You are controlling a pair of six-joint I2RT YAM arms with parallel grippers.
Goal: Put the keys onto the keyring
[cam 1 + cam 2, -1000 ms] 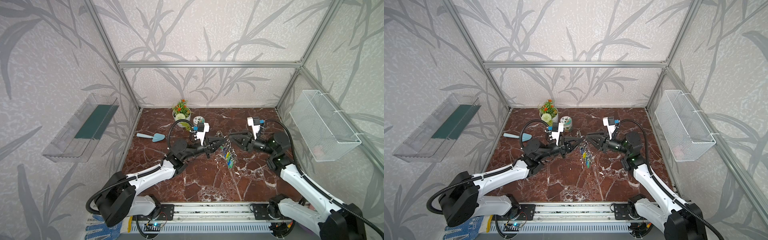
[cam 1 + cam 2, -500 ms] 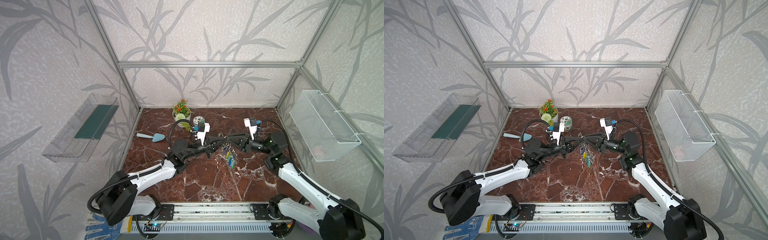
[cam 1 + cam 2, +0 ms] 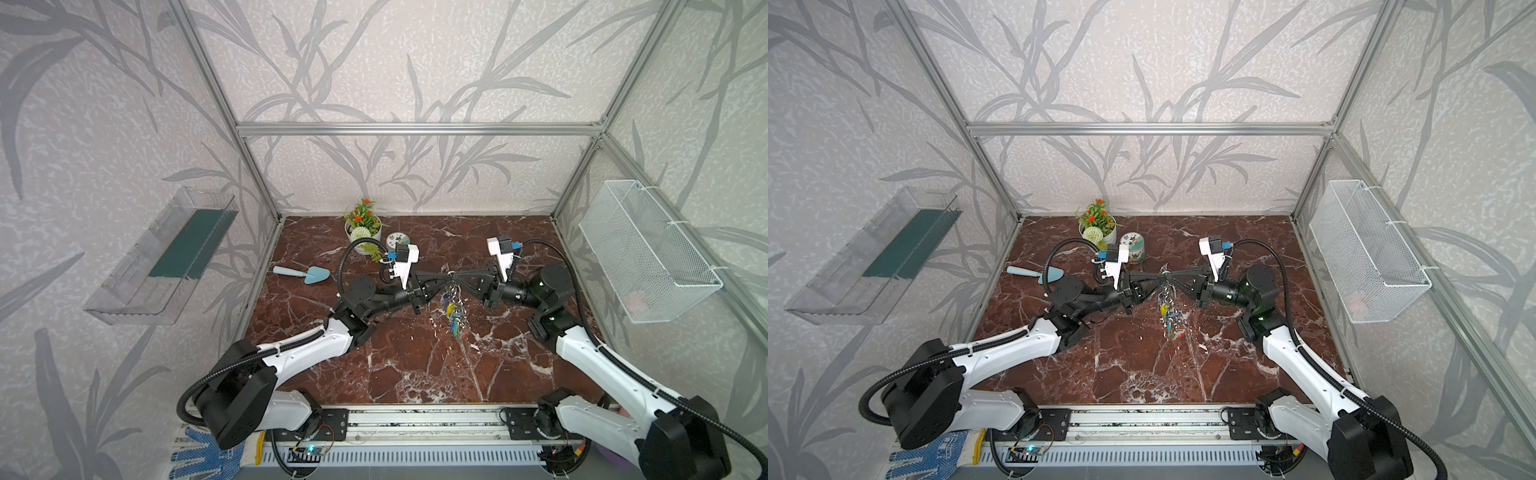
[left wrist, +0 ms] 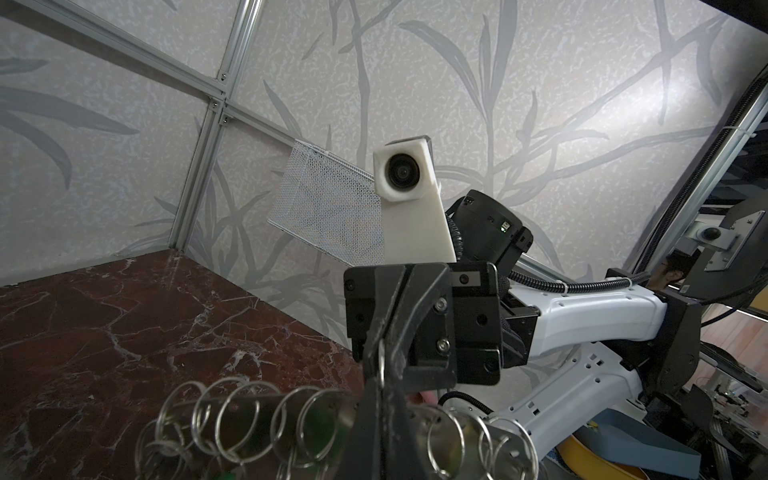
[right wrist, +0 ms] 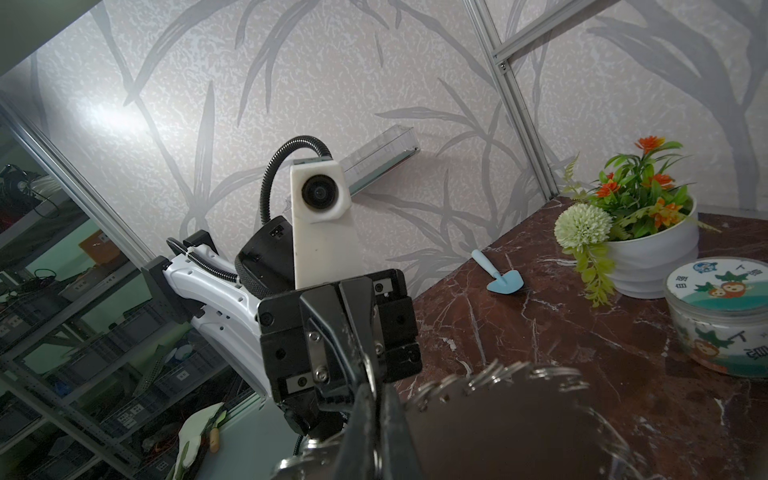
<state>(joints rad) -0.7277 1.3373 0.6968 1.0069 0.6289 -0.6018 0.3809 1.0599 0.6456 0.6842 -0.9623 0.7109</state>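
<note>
Two arms rise from the rail [image 3: 415, 424] along the lower edge, and a single blue-dotted glove [image 3: 203, 457] lies at lower left, off the marble table [image 3: 415, 374]. At the middle of both top views their tips meet nose to nose above the table.

Jaws of the left gripper [image 3: 445, 275] are pressed together on the top edge of the keyring [image 3: 454, 299], which hangs straight down from that point with its coloured tags fanned below, clear of the marble. Jaws of the right gripper [image 3: 459, 274] are closed too; in the left wrist view a thin wire ring [image 4: 380, 365] of the keyring sits edge-on between its fingers.

Which hanging piece is the keys cannot be told: the bunch is tiny from above and blurred at the wrists.

Behind the left arm, one blue trowel [image 3: 303, 274] lies at centre left. Further back stand one white flower pot [image 3: 362, 226] and one round tin [image 3: 397, 240]. The left arm's cable loop crosses the pot and its wrist camera overlaps the tin.

One clear shelf [image 3: 166, 257] hangs on the wall at far left, and one wire basket [image 3: 648, 253] on the wall at far right.
</note>
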